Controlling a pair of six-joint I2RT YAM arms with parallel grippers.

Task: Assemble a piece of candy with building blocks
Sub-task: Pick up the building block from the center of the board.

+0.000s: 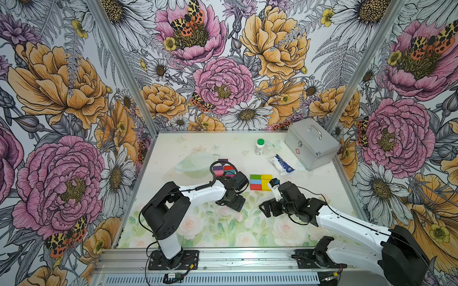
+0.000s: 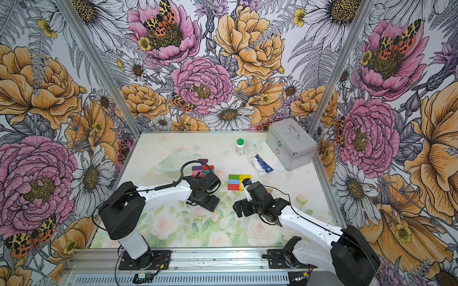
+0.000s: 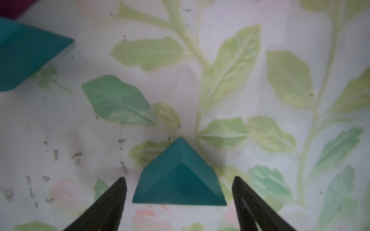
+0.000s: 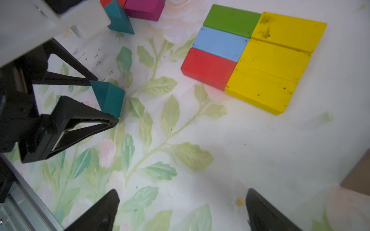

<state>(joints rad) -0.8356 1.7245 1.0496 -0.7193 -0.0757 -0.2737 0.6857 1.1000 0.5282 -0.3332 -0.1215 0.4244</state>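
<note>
A teal triangular block [image 3: 180, 180] lies on the floral mat between the fingers of my left gripper [image 3: 179, 178], which is open with a narrow gap on each side of the block. The right wrist view shows the same block [image 4: 109, 98] at those fingertips [image 4: 90, 118]. In both top views the left gripper [image 1: 234, 204] [image 2: 210, 203] hides it. Green, light blue, red and yellow building blocks [image 1: 260, 182] [image 4: 276, 60] lie joined as a flat rectangle. My right gripper [image 4: 182, 192] [image 1: 265, 209] hangs open and empty beside it. More blocks [image 1: 224, 170] lie piled behind the left wrist.
A second teal triangle [image 4: 120, 20] and a magenta block [image 4: 144, 9] lie near the pile. At the back stand a white bottle with a green cap [image 1: 259, 146], a blue-and-white packet [image 1: 281, 164] and a silver case [image 1: 311, 143]. A translucent bowl [image 1: 195, 164] sits back left.
</note>
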